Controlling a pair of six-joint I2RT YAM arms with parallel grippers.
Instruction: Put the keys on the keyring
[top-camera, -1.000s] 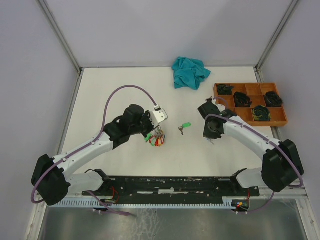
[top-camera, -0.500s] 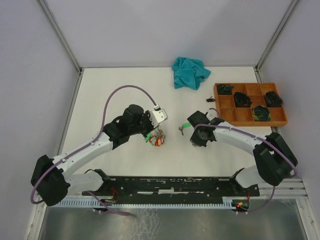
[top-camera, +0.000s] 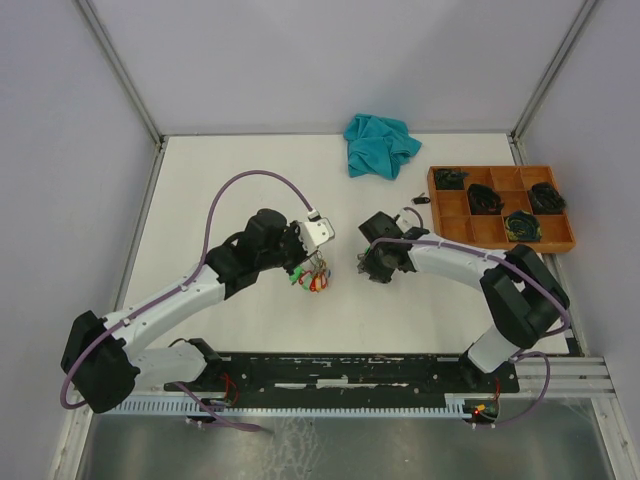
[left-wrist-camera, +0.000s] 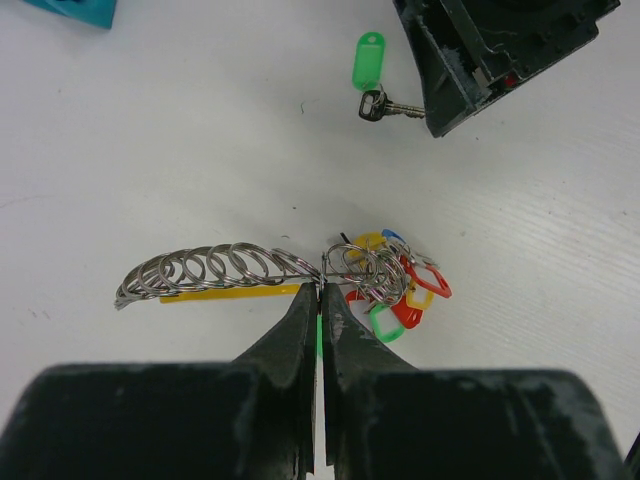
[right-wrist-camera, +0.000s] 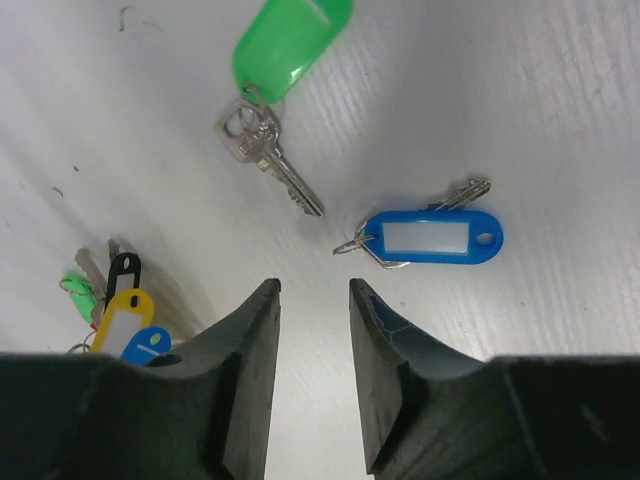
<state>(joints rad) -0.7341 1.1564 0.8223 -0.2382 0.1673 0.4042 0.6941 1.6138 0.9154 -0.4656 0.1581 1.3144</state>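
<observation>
Two loose keys lie on the table (top-camera: 240, 190) just ahead of the right gripper (right-wrist-camera: 313, 290), whose jaws stand apart with nothing between them. In the right wrist view the green-tagged key (right-wrist-camera: 265, 80) lies at about 12 o'clock from the gap. Its long axis is bent: the tag leans toward 1 o'clock and the blade points back toward 5 o'clock. The blue-tagged key (right-wrist-camera: 430, 237) lies at about 2 o'clock, just beyond the right-hand finger, with its long axis running nearly 9 to 3.

The left gripper (left-wrist-camera: 319, 290) is pinched shut on the keyring (left-wrist-camera: 222, 268), which is seen almost edge-on. It carries a row of small loops and a bunch of coloured tags (left-wrist-camera: 392, 290) at the 3 o'clock end.

From above, the keyring (top-camera: 313, 276) sits at 9 o'clock from the right gripper, near but apart. The right arm is plainly the nearer to both loose keys (the left has its fingers full). My judgement is that the green-tagged key is the likelier next pick, since its blade already points into the gap.
</observation>
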